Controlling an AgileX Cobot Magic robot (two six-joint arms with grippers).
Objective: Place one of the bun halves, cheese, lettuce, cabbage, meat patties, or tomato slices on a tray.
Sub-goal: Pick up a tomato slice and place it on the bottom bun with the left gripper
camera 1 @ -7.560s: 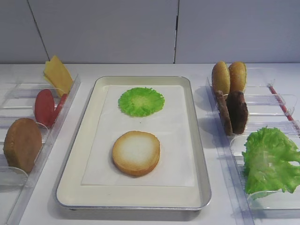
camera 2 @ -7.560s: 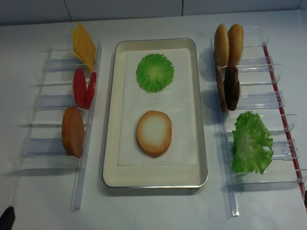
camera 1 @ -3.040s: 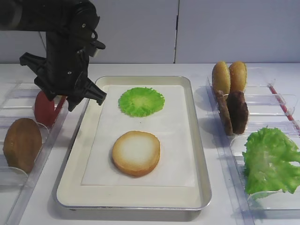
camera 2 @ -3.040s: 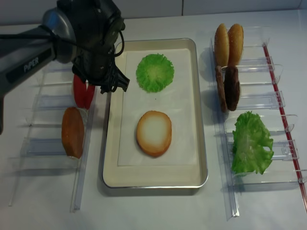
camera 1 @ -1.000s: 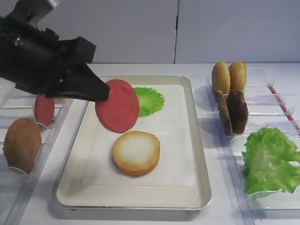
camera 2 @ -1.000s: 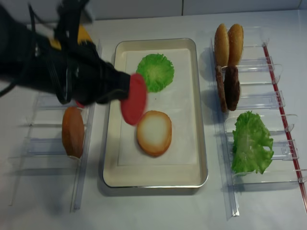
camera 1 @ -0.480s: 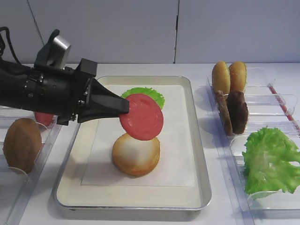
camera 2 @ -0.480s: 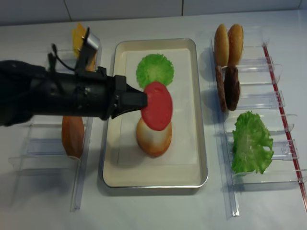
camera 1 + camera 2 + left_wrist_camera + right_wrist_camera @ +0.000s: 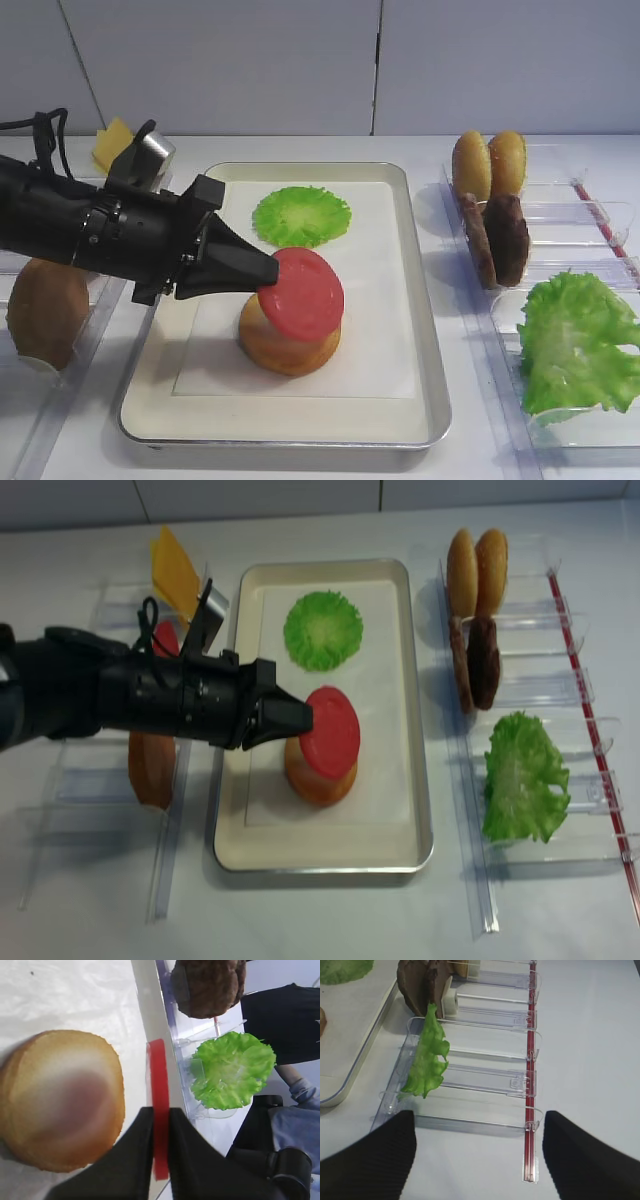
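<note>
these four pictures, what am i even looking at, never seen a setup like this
It is a two-armed robot building a toy burger. Two cameras look down on the table from above; the other two sit on the robot's wrists, just behind its pincers.

The black left gripper is shut on a red tomato slice, held edge-on and tilted over a bun half in the silver tray. A flat round green leaf also lies in the tray.

Clear racks on either side hold spare parts: on the right buns, brown patties and lettuce; on the left cheese and another bun.

The right gripper shows only as two dark fingers, spread open over its rack.
</note>
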